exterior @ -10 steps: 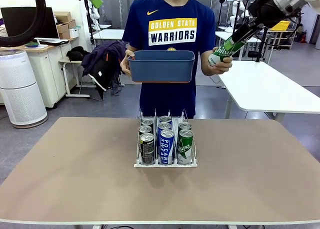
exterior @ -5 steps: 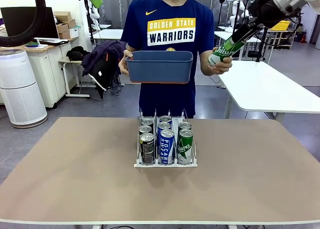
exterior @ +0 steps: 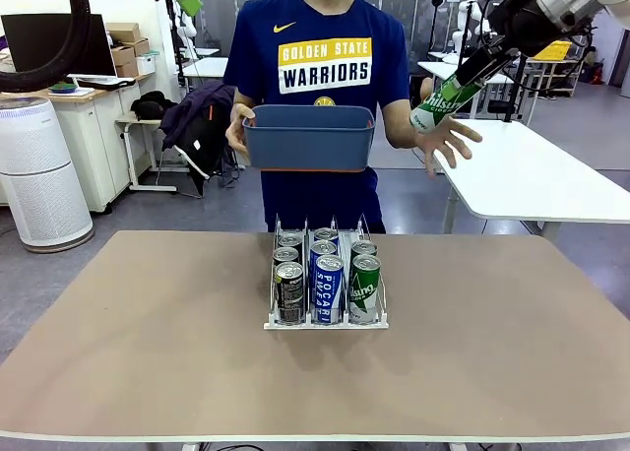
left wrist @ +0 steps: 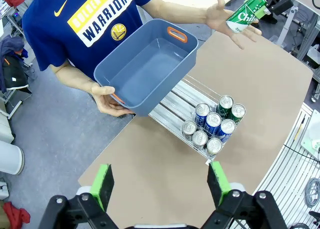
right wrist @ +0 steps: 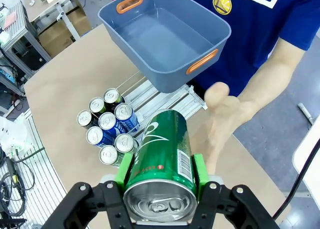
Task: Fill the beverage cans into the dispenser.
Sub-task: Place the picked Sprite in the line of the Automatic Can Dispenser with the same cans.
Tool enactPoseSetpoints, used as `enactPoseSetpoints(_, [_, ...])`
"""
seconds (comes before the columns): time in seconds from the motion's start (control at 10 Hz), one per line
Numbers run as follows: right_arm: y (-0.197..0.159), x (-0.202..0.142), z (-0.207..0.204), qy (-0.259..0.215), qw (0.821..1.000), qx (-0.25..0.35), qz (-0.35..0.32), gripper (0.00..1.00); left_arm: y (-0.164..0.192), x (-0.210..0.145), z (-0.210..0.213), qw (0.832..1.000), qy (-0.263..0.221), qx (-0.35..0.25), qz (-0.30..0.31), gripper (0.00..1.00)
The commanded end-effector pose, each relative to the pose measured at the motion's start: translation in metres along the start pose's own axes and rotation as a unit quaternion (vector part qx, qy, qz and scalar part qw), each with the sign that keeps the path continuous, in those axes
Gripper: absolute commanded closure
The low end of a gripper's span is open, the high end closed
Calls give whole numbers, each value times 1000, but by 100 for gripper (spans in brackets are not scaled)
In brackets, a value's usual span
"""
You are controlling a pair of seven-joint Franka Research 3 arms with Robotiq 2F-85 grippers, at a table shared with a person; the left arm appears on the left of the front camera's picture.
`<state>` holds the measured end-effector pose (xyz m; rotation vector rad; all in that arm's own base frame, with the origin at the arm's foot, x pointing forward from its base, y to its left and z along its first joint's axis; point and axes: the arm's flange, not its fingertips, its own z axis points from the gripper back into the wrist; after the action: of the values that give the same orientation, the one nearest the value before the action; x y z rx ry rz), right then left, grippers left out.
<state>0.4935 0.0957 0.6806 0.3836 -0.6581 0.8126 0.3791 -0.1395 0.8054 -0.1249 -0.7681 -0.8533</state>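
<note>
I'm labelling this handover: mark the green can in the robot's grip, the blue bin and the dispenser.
green can [right wrist: 162, 154]: right wrist view, its printed side.
blue bin [exterior: 307, 146]: front view, front wall.
dispenser [exterior: 325, 323]: front view, front lip.

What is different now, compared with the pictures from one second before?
The person's hand let go of the green can and opened just below it; the right claw alone holds it now. The blue bin moved slightly toward the picture's left. The dispenser and its cans stayed as they were.
</note>
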Motion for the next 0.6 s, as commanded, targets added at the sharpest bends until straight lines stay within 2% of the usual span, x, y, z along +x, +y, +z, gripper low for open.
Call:
enactPoseSetpoints(0.0, [1, 1, 2, -1, 1000, -2, 2, 100, 1, -1, 0, 1000, -2, 1, 1, 0])
enactPoseSetpoints(0.5, [1, 1, 2, -1, 1000, -2, 2, 100, 1, -1, 0, 1000, -2, 1, 1, 0])
